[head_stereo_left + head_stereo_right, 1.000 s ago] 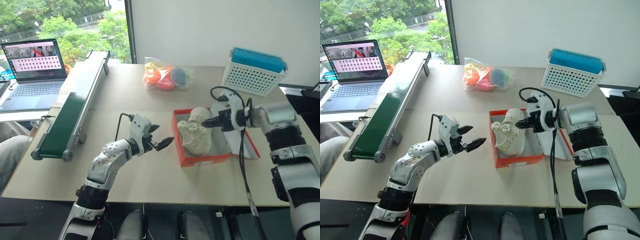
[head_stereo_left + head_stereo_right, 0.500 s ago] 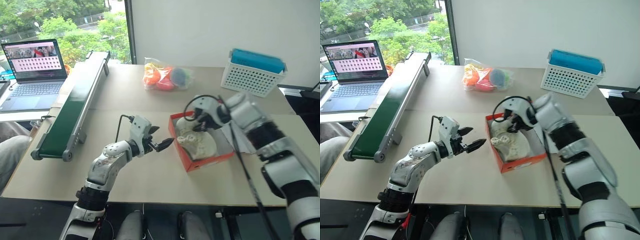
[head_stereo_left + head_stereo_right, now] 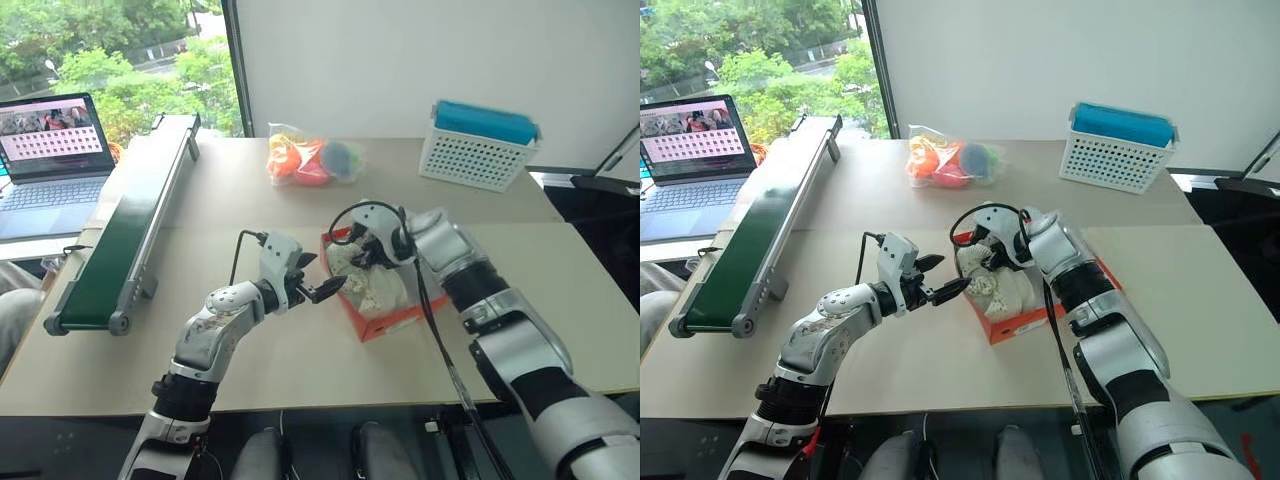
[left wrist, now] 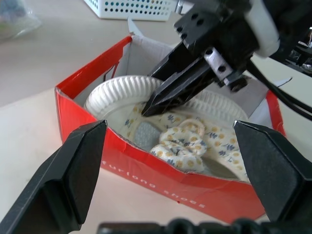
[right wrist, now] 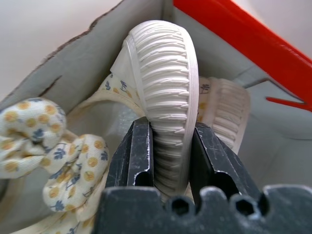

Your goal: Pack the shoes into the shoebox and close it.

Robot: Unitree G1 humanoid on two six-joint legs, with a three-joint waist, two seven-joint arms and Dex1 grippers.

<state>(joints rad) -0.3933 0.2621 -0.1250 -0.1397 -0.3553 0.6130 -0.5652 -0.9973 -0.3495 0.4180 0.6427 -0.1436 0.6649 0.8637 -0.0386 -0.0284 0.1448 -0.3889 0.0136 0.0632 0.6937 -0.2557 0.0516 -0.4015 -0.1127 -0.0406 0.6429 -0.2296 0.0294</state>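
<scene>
The red shoebox [image 3: 395, 322] stands open at the table's middle with the cream shoes [image 3: 375, 285] inside, white ribbed soles turned up and sideways. My right gripper [image 5: 170, 126] reaches down into the box from the right and is shut on the ribbed sole edge of one shoe [image 5: 163, 83]. The other shoe [image 4: 185, 146] lies beside it, its flower-print lining showing. My left gripper [image 3: 322, 272] hovers open just left of the box's near corner [image 4: 161, 170], touching nothing. The lid is hidden behind my right arm.
A green conveyor belt [image 3: 120, 230] runs along the left side, with a laptop [image 3: 45, 150] beyond it. A bag of colourful toys [image 3: 310, 160] and a white perforated basket [image 3: 480, 145] with a blue top sit at the far edge. Bare tabletop lies on the near side.
My right gripper has swung left and down with the shoe, lowering it into the box, and the box has turned a little. The left arm kept still. The camera has shifted.
</scene>
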